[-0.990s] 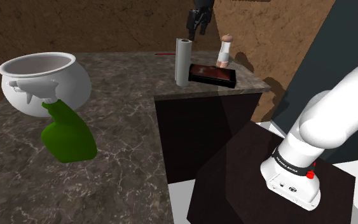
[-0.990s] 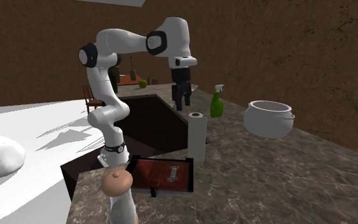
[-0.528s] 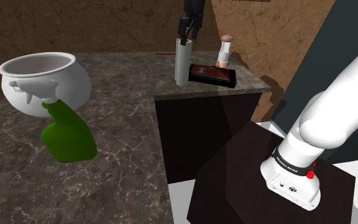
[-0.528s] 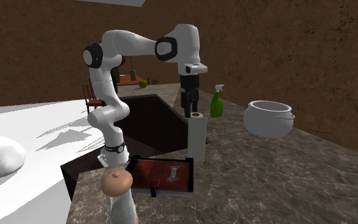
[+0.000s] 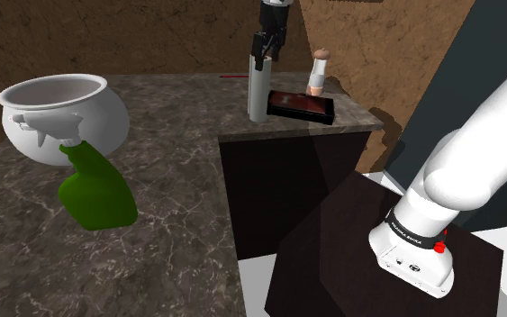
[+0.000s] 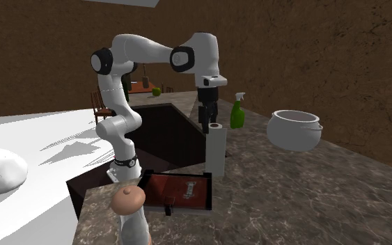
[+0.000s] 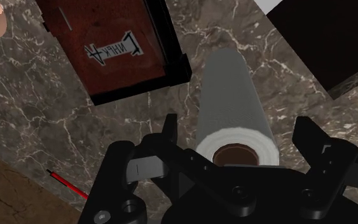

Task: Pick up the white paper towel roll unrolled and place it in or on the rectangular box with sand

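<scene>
1. Where the dark marbled desk (image 5: 170, 117) turns its corner, the pale grey paper towel roll (image 5: 258, 95) stands upright, and the wrist view looks down onto its brown core.
2. The black pincer (image 5: 262, 61) hangs straight above the roll's top end, pointing down. In the second exterior view its tips sit about level with the roll's upper rim.
3. The pincer is wide. In the wrist view its two fingers (image 7: 169, 133) stand on either side of the roll's top with a gap on each side. The roll therefore seems unclasped, though the hand's body hides part of the fingertips.
4. The rectangular box (image 5: 301, 106), dark-rimmed with a reddish-brown filling, lies flat on the desk just beside the roll, on the shoulder view's right.
5. A small bottle (image 5: 317, 74) with a rounded tan top stands at the far side of the box.
6. A thin red stick (image 7: 69, 184) lies on the desk near the roll.
7. A white pot (image 5: 58, 113) sits well apart on the shoulder view's left, and a green spray bottle (image 5: 94, 185) stands nearer, in front of it.
8. The white arm (image 6: 149, 49) rises from the dark stand (image 5: 350, 243).
</scene>
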Tool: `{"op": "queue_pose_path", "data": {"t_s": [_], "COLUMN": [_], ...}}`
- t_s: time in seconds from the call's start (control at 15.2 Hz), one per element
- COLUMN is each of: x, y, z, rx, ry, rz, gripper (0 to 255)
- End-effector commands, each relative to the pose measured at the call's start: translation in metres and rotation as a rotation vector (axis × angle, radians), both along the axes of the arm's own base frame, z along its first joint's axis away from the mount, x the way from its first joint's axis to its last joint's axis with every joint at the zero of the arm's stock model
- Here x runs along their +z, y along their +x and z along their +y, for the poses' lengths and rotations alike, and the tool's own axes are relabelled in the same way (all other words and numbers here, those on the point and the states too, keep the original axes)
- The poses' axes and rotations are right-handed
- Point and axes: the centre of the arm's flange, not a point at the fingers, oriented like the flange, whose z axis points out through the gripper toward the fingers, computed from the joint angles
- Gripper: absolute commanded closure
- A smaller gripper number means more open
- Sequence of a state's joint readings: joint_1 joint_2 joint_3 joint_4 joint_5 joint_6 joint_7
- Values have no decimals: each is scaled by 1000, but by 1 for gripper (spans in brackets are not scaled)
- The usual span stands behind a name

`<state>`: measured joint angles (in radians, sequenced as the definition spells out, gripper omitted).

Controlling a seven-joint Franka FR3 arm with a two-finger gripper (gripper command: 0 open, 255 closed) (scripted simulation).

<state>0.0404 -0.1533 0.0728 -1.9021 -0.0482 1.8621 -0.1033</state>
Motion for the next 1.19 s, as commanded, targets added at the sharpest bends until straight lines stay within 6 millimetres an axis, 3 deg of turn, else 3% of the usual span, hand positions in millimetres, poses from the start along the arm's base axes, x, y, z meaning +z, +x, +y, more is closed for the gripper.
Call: {"op": "queue_pose_path", "data": {"t_s": [0.0,0.07,0.13,0.73,1.12], "x": [0,0,0,0,32], "y": [0,0,0,0,0], "z": [0,0,0,0,0], "rx": [0,0,0,0,0], "ry": [0,0,0,0,0], "rz": [0,0,0,0,0], "gripper": [0,0,255,255,255]}}
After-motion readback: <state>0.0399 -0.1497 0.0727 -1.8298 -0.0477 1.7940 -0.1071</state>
